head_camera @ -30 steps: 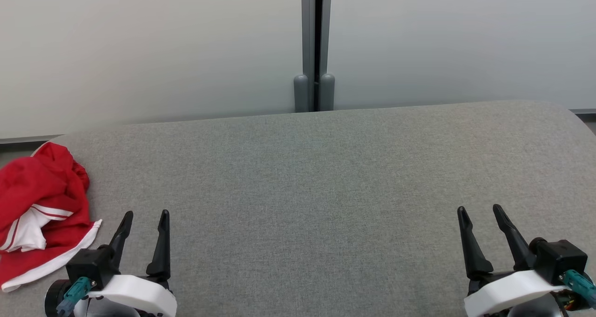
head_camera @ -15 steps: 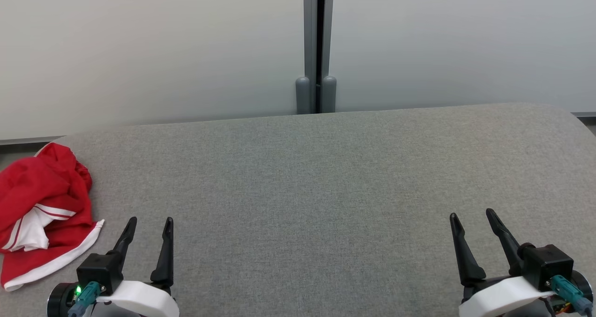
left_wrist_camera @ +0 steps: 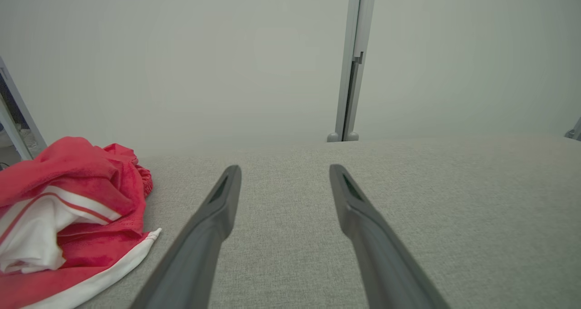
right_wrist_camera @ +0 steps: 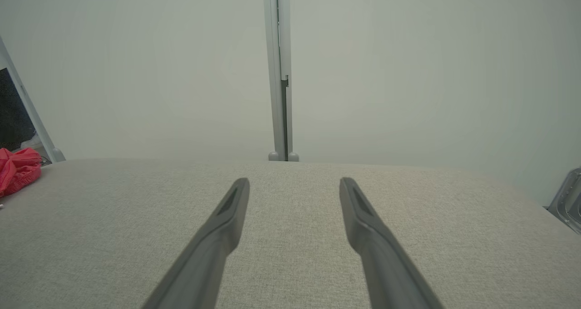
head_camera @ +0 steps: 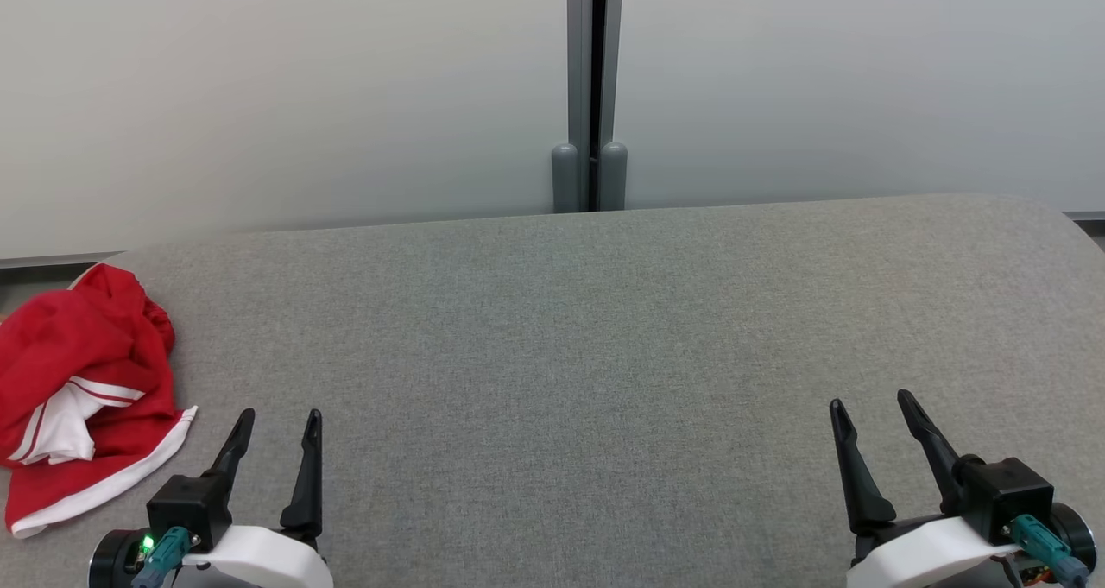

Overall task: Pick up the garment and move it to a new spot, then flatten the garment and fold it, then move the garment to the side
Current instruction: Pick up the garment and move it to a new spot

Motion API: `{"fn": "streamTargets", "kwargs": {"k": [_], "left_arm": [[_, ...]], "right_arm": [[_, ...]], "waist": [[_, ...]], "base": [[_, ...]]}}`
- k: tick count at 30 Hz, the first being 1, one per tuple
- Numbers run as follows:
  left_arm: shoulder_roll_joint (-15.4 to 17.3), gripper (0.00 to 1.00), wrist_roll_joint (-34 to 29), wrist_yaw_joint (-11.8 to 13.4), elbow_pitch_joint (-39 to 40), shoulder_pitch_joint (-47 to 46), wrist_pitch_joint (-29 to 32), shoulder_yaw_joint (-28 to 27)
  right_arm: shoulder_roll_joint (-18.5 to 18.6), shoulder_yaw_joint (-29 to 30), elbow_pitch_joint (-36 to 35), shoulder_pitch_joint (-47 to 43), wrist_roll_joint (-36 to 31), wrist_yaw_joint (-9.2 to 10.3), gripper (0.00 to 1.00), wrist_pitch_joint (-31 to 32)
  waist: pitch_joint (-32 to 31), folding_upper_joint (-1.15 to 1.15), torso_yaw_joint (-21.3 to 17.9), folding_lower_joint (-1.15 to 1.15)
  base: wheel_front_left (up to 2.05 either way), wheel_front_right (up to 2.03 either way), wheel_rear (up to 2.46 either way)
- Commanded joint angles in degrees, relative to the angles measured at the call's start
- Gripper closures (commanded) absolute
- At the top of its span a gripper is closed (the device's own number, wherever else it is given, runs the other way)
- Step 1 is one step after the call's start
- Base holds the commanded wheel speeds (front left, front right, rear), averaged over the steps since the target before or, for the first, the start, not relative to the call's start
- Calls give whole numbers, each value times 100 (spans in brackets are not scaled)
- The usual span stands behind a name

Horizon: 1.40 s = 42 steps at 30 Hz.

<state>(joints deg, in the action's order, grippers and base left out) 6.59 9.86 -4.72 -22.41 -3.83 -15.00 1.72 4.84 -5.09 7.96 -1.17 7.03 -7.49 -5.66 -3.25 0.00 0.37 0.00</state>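
From my station, the grey padded tabletop [head_camera: 604, 329] takes up most of the head view, with pale wall panels and a grey post [head_camera: 591, 87] behind it. By my reading nothing of the task is done: the pick-up, the move to a new spot, the flattening, the folding and the shift to the side are all left.

The red garment with white trim [head_camera: 78, 372] lies crumpled in a heap at the far left edge of the tabletop. One white-edged hem trails toward the near side, and a patch of white fabric with red stripes shows in the folds. It looks like sports shorts, though I can't be sure while it is bunched.

The left gripper [head_camera: 278, 415] sits just beside that heap, to its right, not touching it. Its fingers are spread wide with only bare tabletop between them. The right gripper [head_camera: 868, 398] is well apart from the garment, at the opposite side. Its fingers are also spread and hold nothing.
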Motion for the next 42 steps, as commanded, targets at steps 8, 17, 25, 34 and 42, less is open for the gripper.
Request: {"fn": "streamTargets", "kwargs": {"k": [8, 17, 25, 34, 42], "left_arm": [[22, 0, 34, 9, -77, -95, -25, -25], [40, 0, 70, 35, -153, -214, -25, 6], [114, 0, 148, 44, -225, -406, 10, -3], [238, 0, 211, 131, -177, -414, 62, -82], [348, 0, 180, 224, -104, -399, 53, -85]], "right_arm": [[-15, 1, 19, -13, 41, 0, 0, -46], [-48, 44, -53, -54, 23, 0, 0, -30], [-76, -19, -277, -11, 34, 0, 0, 39], [-103, -258, -402, 106, 67, 0, 0, 91], [-112, -350, -382, 175, 56, 1, 0, 107]], "waist": [[1, 0, 18, 0], [45, 0, 267, 0], [99, 0, 1018, 0], [160, 0, 1995, 0], [202, 0, 2502, 0]], "base": [[0, 0, 0], [0, 0, 0], [0, 0, 0], [0, 0, 0], [0, 0, 0]]}}
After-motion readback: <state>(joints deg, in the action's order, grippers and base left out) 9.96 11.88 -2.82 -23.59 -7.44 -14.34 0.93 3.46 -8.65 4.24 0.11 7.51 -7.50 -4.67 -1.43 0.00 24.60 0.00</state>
